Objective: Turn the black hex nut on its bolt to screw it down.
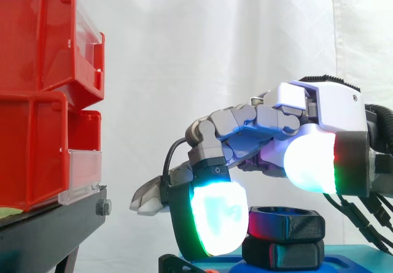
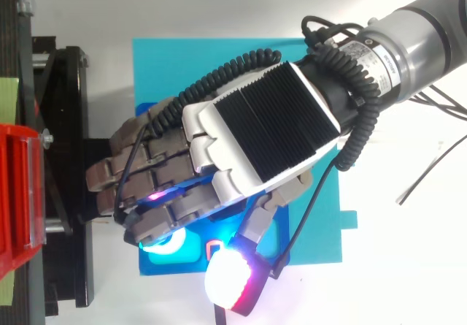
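The black hex nut [image 1: 288, 221] sits on its bolt above a second black hex piece [image 1: 284, 253], both on a blue base [image 1: 350, 262]. My hand [image 1: 319, 110] reaches in from the right and hangs just over the nut, its near side overlapping the nut's left edge. The nut's right side and top stand bare under the palm. From above, the hand [image 2: 255, 131] covers the nut, and the blue base [image 2: 168, 69] shows around it. The hand does not grip the nut.
Stacked red bins [image 1: 37, 101] stand on a black stand [image 1: 49, 230] at the left, close to the hand's far end. In the top view the stand [image 2: 66, 120] borders the blue base's left edge. A white curtain hangs behind.
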Controlling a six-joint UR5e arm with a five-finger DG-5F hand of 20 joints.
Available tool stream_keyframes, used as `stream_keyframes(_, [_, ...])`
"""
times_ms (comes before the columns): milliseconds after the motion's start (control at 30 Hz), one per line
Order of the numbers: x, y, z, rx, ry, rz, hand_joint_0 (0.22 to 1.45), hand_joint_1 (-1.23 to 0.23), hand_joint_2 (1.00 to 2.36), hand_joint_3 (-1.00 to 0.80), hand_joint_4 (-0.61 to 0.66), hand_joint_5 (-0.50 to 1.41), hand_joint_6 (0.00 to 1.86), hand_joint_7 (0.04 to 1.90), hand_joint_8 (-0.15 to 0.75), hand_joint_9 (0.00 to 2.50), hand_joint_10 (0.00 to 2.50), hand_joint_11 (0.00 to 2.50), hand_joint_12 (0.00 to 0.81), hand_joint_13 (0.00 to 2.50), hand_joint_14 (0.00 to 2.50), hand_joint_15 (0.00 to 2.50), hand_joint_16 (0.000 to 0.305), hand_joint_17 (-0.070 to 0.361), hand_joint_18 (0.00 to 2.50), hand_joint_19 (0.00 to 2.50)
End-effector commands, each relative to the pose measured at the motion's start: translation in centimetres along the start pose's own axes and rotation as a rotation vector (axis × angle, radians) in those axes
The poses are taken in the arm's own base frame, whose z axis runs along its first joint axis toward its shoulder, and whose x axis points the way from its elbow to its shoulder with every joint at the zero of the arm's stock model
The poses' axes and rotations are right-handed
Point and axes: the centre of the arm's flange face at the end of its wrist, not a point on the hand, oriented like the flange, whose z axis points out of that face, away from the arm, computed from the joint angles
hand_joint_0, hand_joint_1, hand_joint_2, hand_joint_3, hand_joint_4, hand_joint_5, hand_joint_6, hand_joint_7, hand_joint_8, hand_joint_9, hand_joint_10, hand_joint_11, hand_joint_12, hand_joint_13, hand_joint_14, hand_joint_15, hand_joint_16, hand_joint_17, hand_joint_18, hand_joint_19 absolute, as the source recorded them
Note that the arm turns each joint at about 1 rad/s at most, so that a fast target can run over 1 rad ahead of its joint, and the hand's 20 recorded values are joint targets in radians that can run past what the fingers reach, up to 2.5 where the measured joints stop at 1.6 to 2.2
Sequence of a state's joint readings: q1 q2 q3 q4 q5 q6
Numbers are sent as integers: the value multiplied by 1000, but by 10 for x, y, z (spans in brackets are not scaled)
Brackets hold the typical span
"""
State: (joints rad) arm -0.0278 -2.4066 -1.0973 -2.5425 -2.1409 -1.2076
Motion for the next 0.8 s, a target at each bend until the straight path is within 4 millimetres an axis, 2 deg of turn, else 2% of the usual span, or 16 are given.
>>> stream_keyframes(0, [1, -1, -1, 0, 3, -7, 512, -286, 1000, -500, 150, -34, 504, 1365, 256, 578, 8, 181, 353, 531, 6, 118, 59, 132, 481, 469])
stream_keyframes(333, [5, -4, -9, 3, 14, -10, 512, -287, 1000, -500, 153, -29, 504, 1400, 256, 575, 8, 185, 353, 532, 5, 116, 59, 132, 478, 478])
stream_keyframes(767, [-1, -15, -19, -8, 11, -44, 512, -287, 1000, -500, 156, -26, 504, 1419, 255, 579, 8, 182, 353, 532, 5, 113, 58, 131, 482, 470])
